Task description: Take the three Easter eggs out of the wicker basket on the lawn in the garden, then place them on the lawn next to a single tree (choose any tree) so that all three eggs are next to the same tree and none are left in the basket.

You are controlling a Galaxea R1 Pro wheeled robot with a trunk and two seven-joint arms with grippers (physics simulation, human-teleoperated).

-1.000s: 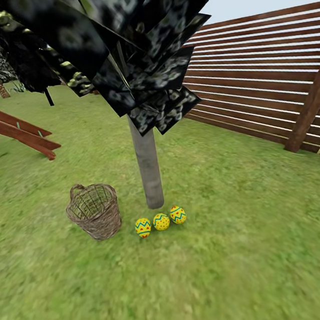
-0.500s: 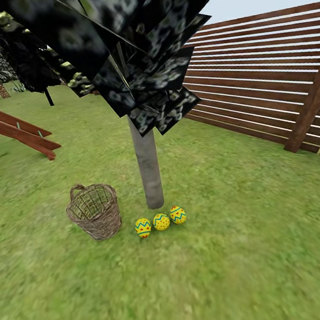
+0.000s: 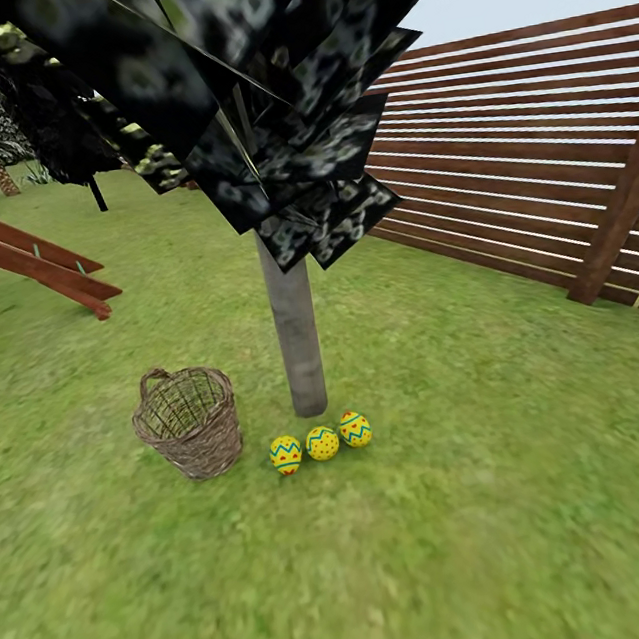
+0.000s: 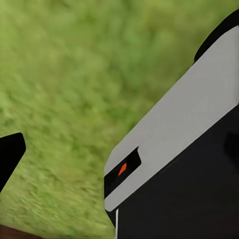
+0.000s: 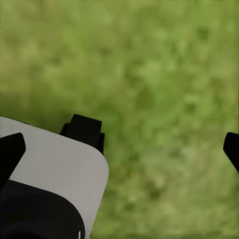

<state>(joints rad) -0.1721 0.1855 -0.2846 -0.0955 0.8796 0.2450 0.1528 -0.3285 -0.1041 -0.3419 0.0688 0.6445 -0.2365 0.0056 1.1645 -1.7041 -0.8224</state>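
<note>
Apparently right hand (image 5: 119, 149) wide open, empty, over lawn (image 5: 164, 74).

The right gripper (image 5: 119, 149), with black fingertips (image 5: 11, 152) wide apart, hangs beside the robot's white-and-black body. One black fingertip (image 4: 10, 154) of the left gripper shows, its spread unclear.

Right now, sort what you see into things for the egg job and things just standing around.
For the job:
Easter eggs, all three on the lawn by the trunk
wicker basket, no egg seen inside
tree with the pale grey trunk

Standing around:
wooden fence
wooden play structure
thin-stemmed dark tree
palm
</note>
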